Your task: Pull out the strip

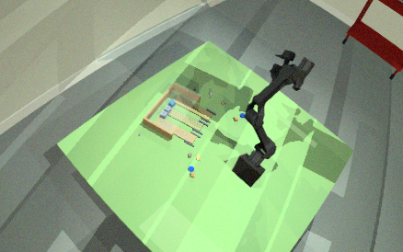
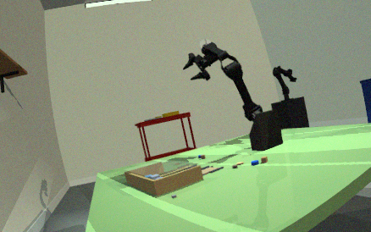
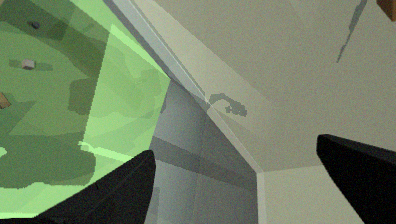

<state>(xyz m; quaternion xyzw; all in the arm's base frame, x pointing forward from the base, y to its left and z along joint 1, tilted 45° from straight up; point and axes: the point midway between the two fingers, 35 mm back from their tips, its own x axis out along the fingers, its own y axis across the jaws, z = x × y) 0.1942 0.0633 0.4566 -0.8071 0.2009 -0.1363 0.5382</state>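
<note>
A wooden tray point(image 1: 156, 126) point(image 2: 170, 183) lies on the green table point(image 1: 130, 184) point(image 2: 318, 178). In it, several tan strips point(image 1: 186, 118) point(image 2: 208, 169) with dark handles lie side by side. Three small cubes sit at the strips' far ends: one blue cube point(image 1: 172, 103) and two pale cubes point(image 1: 166, 111) point(image 2: 152, 176). They are too small to tell which carries the label. My gripper point(image 1: 295, 64) point(image 2: 193, 71) point(image 3: 234, 150) is open and empty, raised high above the table, far from the tray. In the wrist view it faces the table's edge and the wall.
Small loose pieces lie on the table: a blue disc point(image 1: 190, 168), orange bits point(image 1: 198, 157) and a blue piece point(image 1: 242, 115). A red cart point(image 1: 383, 37) point(image 2: 166, 127) stands off the table. A second arm point(image 2: 285, 78) stands behind my base point(image 2: 265, 131).
</note>
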